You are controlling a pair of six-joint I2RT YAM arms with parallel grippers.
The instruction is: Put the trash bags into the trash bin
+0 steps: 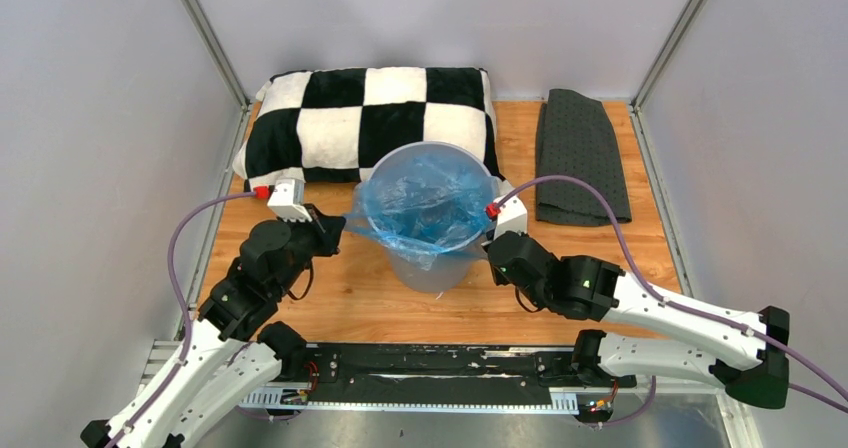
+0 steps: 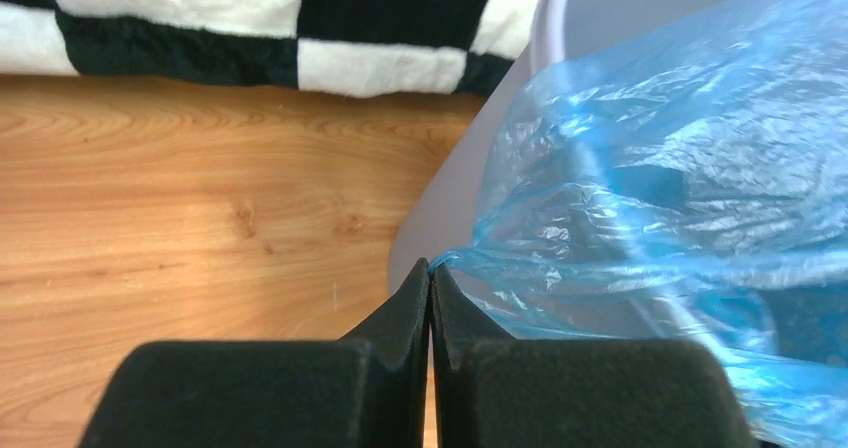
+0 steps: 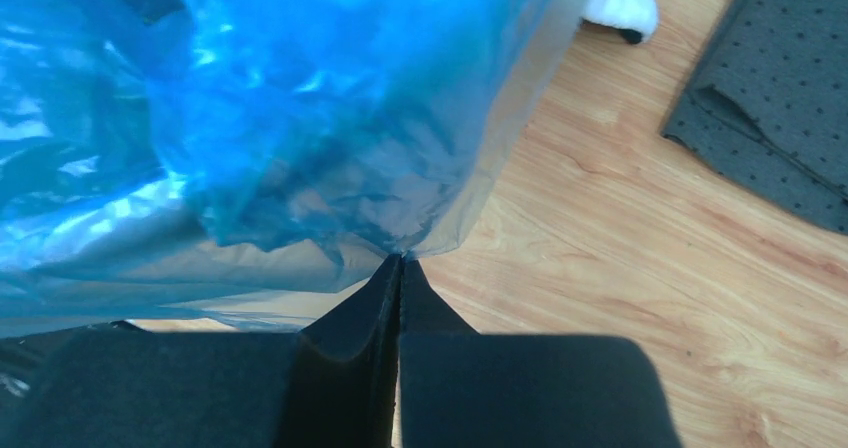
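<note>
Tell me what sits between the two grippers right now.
The trash bin, with the blue trash bag draped over its rim; the top view shows it.

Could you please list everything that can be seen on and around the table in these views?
trash bag: one, translucent light blue, spread over the mouth of the bin, edges hanging outside the rim
bin: one, light grey, middle of the table
pillow: one, black-and-white checkered, back of the table, behind the bin
mat: one, dark grey with dots, folded, back right
table: one, light wood, under everything
left gripper: one, black, shut on the trash bag's edge at the bin's left side
right gripper: one, black, shut on the trash bag's edge at the bin's right side
</note>
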